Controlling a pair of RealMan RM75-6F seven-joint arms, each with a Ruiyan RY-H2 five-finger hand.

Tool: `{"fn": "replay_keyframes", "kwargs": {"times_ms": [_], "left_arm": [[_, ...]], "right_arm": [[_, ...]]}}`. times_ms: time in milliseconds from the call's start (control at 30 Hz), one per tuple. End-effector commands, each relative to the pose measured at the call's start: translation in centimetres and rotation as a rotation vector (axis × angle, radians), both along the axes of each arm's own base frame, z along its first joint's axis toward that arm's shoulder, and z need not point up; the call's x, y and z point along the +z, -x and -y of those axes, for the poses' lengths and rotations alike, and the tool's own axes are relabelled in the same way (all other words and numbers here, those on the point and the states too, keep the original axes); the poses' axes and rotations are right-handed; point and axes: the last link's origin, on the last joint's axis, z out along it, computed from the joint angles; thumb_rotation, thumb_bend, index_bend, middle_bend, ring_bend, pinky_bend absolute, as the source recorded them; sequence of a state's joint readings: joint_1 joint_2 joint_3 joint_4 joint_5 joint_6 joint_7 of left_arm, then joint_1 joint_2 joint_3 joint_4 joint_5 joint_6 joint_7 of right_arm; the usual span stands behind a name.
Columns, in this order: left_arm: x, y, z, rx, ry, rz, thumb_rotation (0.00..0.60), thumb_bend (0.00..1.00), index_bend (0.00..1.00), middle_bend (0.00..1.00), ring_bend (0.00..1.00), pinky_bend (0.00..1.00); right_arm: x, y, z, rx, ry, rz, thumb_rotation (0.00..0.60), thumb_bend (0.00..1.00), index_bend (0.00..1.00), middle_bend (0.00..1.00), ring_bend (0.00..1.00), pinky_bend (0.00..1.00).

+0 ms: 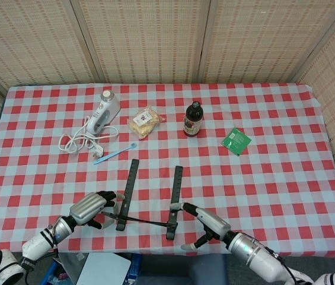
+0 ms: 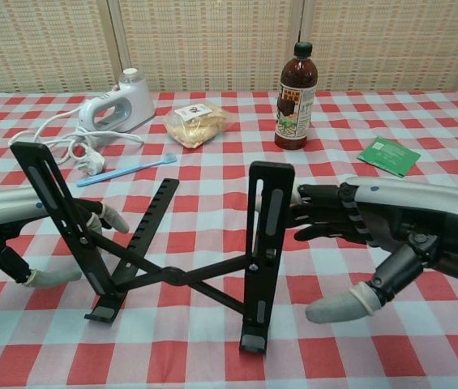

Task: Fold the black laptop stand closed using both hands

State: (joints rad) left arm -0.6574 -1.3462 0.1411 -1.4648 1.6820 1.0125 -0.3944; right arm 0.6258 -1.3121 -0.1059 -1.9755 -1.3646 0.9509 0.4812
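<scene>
Both arms came in from the near edge, low over the table. The left hand (image 2: 18, 231) sat just behind the left upright of the stand (image 2: 164, 243), fingers curled toward it with a light fingertip (image 2: 115, 217) poking out past the bar; couldn't tell if it really gripped. The right hand (image 2: 383, 239) lay palm-in beside the right upright, dark fingers (image 2: 318, 215) reaching to the bar's edge, thumb hanging down and apart.

Silver-backed left hand (image 1: 92, 207) and right hand (image 2: 391, 243) — black fingers, pale rubber tips.
</scene>
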Motion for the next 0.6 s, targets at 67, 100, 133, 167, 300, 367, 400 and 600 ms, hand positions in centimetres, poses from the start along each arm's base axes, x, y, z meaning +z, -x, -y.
{"fn": "replay_keyframes", "kwargs": {"times_ms": [67,100,133,167,300,367,400,600], "left_arm": [[0.0,-0.1,0.0,0.0,-0.001,-0.003,0.6,0.36,0.36,0.2,0.18,0.22],[0.0,-0.1,0.0,0.0,-0.002,-0.004,0.6,0.36,0.37,0.2,0.18,0.22],[0.0,0.0,0.0,0.006,-0.002,-0.003,0.6,0.36,0.38,0.2,0.18,0.22],[0.0,0.0,0.0,0.011,-0.002,-0.003,0.6,0.36,0.38,0.2,0.18,0.22],[0.0,-0.1,0.0,0.021,-0.001,-0.005,0.6,0.36,0.38,0.2,0.18,0.22],[0.0,-0.2,-0.1,0.026,-0.001,-0.003,0.6,0.36,0.38,0.2,0.18,0.22],[0.0,-0.2,-0.1,0.028,-0.002,-0.003,0.6,0.36,0.38,0.2,0.18,0.22],[0.0,-0.2,0.0,0.034,-0.003,-0.001,0.6,0.36,0.38,0.2,0.18,0.22]], "right_arm": [[-0.4,0.3,-0.1,-0.055,0.067,-0.055,0.6,0.09,0.4,0.3,0.07,0.07],[-0.5,0.3,-0.1,-0.057,0.073,-0.062,0.6,0.09,0.43,0.31,0.08,0.07],[-0.6,0.3,0.0,-0.05,0.083,-0.081,0.6,0.09,0.44,0.31,0.08,0.07],[-0.7,0.2,0.1,-0.046,0.089,-0.096,0.6,0.09,0.45,0.31,0.08,0.07],[-1.3,-0.4,0.6,-0.048,0.1,-0.133,0.6,0.08,0.46,0.33,0.09,0.07],[-1.5,-0.7,0.9,-0.052,0.091,-0.147,0.6,0.09,0.47,0.33,0.1,0.08],[-1.6,-0.9,1.1,-0.052,0.088,-0.151,0.6,0.1,0.47,0.33,0.1,0.08],[-2.3,-1.8,1.6,-0.027,0.076,-0.187,0.6,0.14,0.51,0.34,0.1,0.08]]}}
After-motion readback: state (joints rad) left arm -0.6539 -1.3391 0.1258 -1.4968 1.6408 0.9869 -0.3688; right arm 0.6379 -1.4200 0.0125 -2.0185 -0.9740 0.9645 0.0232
